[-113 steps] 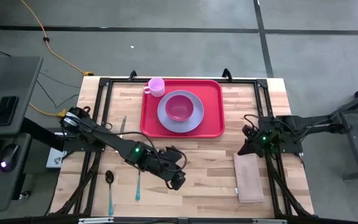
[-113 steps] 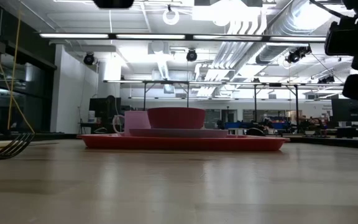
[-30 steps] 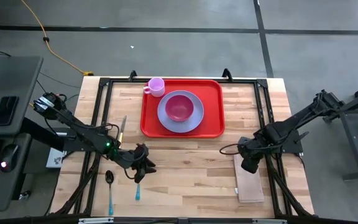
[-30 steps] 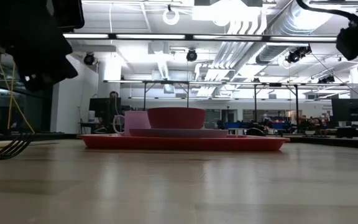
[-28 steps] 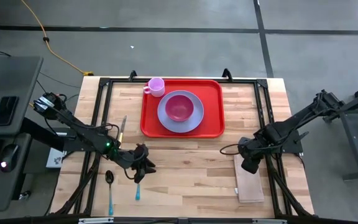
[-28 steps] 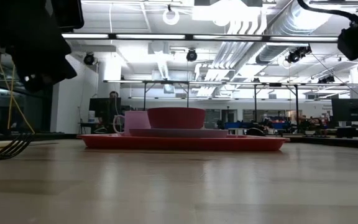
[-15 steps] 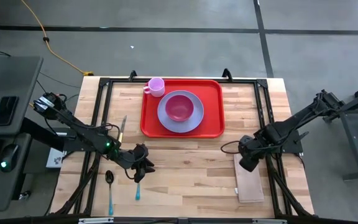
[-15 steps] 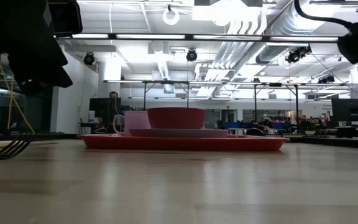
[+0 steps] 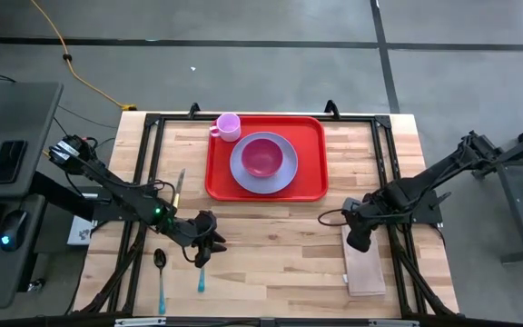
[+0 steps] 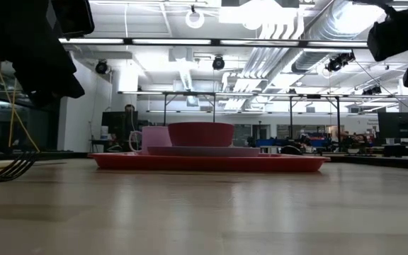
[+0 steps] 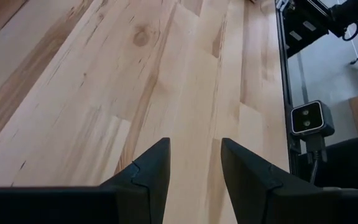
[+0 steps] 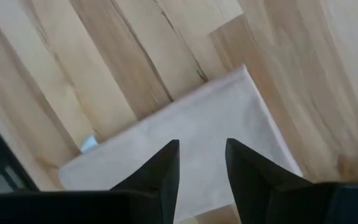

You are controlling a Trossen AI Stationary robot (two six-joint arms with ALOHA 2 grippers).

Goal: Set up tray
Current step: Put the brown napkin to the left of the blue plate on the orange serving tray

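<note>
While the tray at the table's far side carries plate, bowl and cup, our napkin and cutlery are left; both grippers, left and right, gape empty.

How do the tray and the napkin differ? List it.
The tray is red, rigid plastic with a raised rim; the napkin is tan and lies flat. The tray is far larger than the napkin. The tray carries a plate, bowl and cup; the napkin carries nothing, with the right gripper over its far end. The tray sits mid-table at the far edge, the napkin near the right front corner. Both are rectangular and rest on the table.
</note>
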